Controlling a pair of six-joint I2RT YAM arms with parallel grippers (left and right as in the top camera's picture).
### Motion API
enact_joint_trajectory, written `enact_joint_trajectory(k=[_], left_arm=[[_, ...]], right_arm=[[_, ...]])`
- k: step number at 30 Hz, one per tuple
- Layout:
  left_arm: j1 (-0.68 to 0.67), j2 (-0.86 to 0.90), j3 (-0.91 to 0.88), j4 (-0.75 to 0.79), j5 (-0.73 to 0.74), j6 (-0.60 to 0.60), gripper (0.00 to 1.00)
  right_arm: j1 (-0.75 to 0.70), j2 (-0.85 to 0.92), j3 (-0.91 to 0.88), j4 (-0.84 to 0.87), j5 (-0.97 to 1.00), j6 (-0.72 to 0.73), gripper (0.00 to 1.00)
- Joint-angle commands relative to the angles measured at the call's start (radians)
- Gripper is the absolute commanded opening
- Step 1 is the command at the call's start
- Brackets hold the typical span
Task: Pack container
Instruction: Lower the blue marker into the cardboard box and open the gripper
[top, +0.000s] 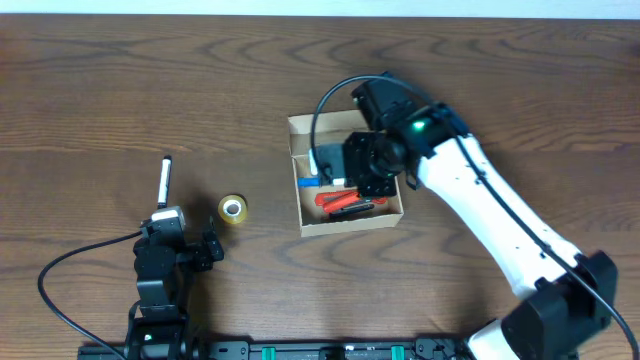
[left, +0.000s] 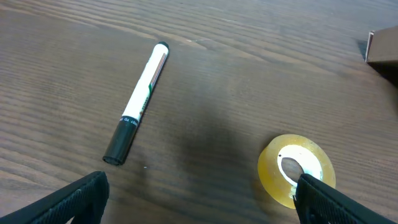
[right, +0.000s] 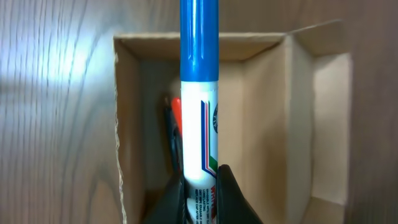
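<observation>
Over the box (right: 264, 137) — right gripper (right: 200, 190) clamped on a blue marker (right: 199, 106).
Held only near one end, the marker may pivot and catch the box wall on release — landing crooked.

The surface (left: 249, 62) is showing dark, matt wood grain. The container (right: 273, 124) is looking like dull tan cardboard, one edge ragged. The blue-capped marker (right: 199, 93) is gleaming as smooth glossy plastic, and the roll of tape (left: 270, 169) is shining translucent yellow.
</observation>
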Motion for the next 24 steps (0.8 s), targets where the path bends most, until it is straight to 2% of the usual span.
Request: enact_joint_trajectory(k=[1,24], left_arm=[[0.006,0.000,-0.006,-0.041,0.000,-0.008,0.95],[0.006,0.000,-0.006,-0.040,0.000,-0.008,0.95]], right_arm=[[0.010,0.056,0.021,-0.011,0.044,-0.051,0.01],[-0.021,0.308,0.016,0.031,0.064,-0.087,0.01]])
